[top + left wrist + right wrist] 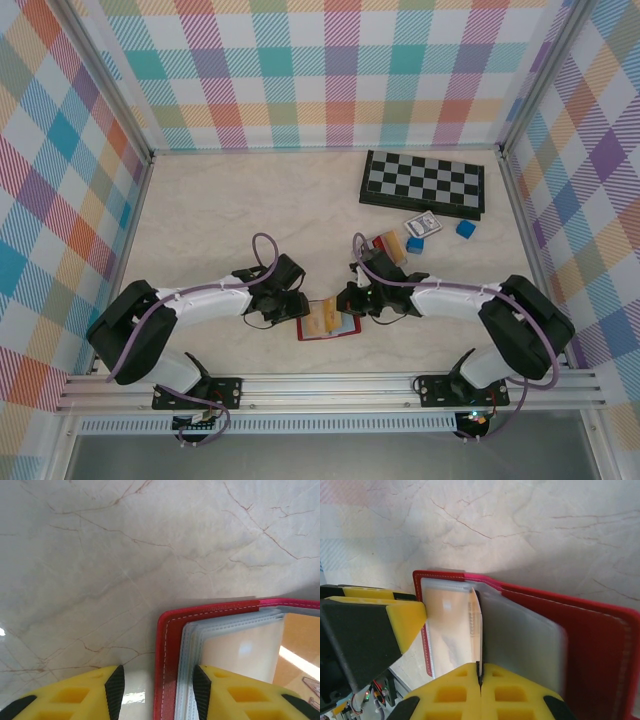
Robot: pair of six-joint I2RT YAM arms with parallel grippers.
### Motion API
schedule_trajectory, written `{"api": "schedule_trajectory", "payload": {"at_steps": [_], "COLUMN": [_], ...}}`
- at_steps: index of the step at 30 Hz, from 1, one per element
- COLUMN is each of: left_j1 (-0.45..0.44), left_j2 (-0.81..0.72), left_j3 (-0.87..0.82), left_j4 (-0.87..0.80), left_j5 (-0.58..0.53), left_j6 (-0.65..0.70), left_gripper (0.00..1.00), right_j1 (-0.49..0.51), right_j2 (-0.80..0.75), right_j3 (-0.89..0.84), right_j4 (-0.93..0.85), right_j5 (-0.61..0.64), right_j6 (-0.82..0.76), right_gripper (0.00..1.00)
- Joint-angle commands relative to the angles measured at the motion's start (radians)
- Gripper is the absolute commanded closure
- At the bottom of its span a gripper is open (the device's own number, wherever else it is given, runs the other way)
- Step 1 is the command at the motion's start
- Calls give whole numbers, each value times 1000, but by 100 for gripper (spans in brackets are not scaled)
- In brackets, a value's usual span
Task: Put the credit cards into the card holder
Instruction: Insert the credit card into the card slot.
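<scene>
Right gripper [480, 681] is pinched shut on a credit card [476, 625]. The card sits edge-on, long axis pointing straight ahead into the card holder [600, 645] sleeves. Left gripper [157, 680] is partly open, straddling its edge.

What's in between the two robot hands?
The open red card holder lies between the left gripper and the right gripper, which pinches a card; the top view shows it.

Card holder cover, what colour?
The card holder is red with white edge stitching; right wrist view shows it best.
</scene>
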Motion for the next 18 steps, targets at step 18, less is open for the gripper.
{"api": "schedule_trajectory", "payload": {"at_steps": [18], "left_j1": [-17], "left_j2": [62], "left_j3": [-2], "left_j4": [98], "left_j5": [69], "left_j6": [-19], "left_gripper": [60], "right_j1": [3], "right_j2": [26], "right_j3": [-87], "right_j4": [81], "right_j5": [-117], "right_j6": [-48], "right_gripper": [99]}}
